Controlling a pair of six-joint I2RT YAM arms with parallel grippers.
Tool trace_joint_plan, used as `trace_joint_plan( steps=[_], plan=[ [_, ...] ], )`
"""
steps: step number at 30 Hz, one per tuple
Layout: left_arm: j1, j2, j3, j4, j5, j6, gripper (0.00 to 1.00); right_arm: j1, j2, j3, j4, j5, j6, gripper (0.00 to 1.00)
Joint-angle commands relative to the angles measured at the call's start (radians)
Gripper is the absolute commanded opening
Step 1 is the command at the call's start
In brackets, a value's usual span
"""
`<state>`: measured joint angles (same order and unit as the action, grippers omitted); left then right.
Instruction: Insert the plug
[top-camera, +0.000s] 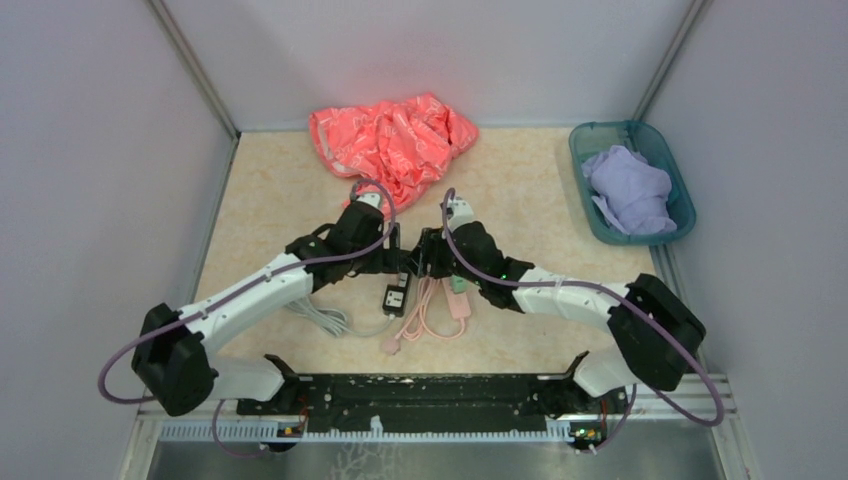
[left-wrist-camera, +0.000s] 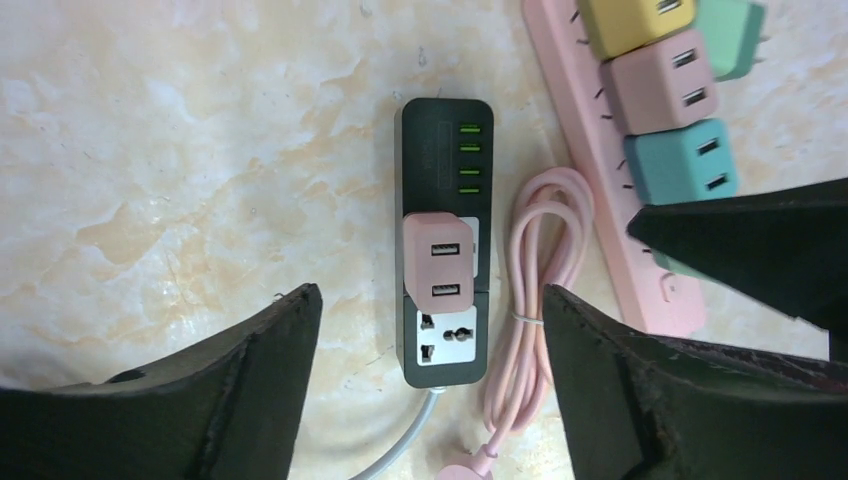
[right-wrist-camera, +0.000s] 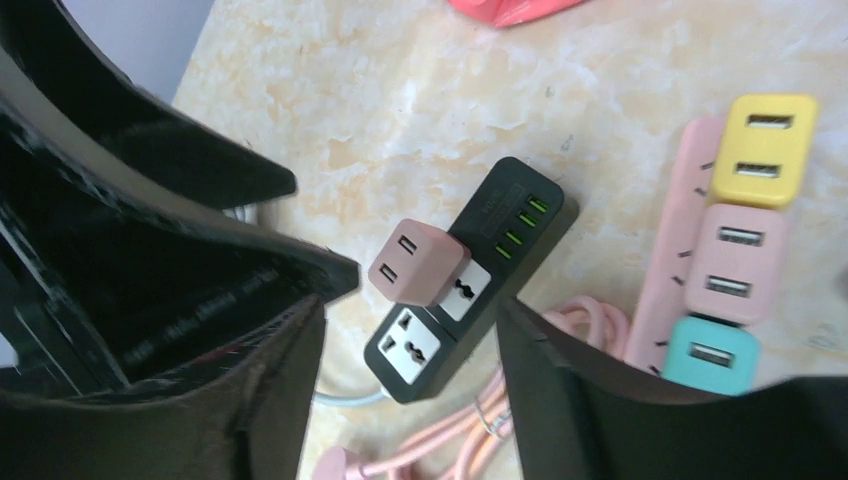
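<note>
Sitting on the black power strip is the pink plug, a cube with two USB ports facing up, covering the strip's middle socket. Whether its pins are fully home cannot be told. A free white socket lies on the cable side of it; four green-lit ports lie on the other side.

Left gripper: released, jaws wide, one finger on each side of the strip, neither touching plug or strip. Right gripper: also released, jaws spread above the same strip, nothing between them in contact.

A coiled pink cord lies just beside the black strip. Beyond it is a pink power strip, carrying a yellow adapter, a pink adapter and a teal adapter in a row. A green adapter lies just past it.

In the top view both arms meet over the strips at mid-table, with a grey cable bunched left of the strips. A crumpled orange-red bag lies at the back wall. A teal bin at back right holds a lilac cloth.
</note>
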<state>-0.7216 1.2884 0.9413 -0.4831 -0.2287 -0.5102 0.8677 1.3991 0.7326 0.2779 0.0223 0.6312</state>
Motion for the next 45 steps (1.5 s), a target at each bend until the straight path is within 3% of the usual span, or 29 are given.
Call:
trace_joint_plan(
  steps=[1, 4, 9, 13, 25, 35, 45],
  plan=[
    [0.068, -0.096, 0.011, -0.043, 0.064, 0.042, 0.92, -0.027, -0.124, 0.004, -0.093, 0.030, -0.189, 0.70],
    [0.124, -0.159, 0.009, -0.054, 0.093, 0.077, 0.99, -0.092, -0.173, 0.022, -0.183, -0.027, -0.294, 0.77],
    [0.186, -0.244, 0.029, -0.109, 0.108, 0.147, 1.00, -0.193, -0.208, 0.069, -0.332, -0.040, -0.492, 0.85],
    [0.209, -0.308, 0.018, -0.112, 0.079, 0.211, 1.00, -0.271, -0.206, 0.092, -0.411, -0.060, -0.633, 0.86],
    [0.225, -0.399, -0.078, -0.043, -0.002, 0.300, 1.00, -0.512, -0.168, 0.043, -0.322, -0.341, -0.891, 0.85],
    [0.243, -0.468, -0.111, -0.023, 0.083, 0.307, 1.00, -0.550, -0.047, 0.079, -0.384, -0.439, -1.221, 0.84],
    [0.257, -0.521, -0.125, -0.019, 0.083, 0.306, 1.00, -0.550, 0.167, 0.194, -0.433, -0.520, -1.365, 0.81]
  ],
)
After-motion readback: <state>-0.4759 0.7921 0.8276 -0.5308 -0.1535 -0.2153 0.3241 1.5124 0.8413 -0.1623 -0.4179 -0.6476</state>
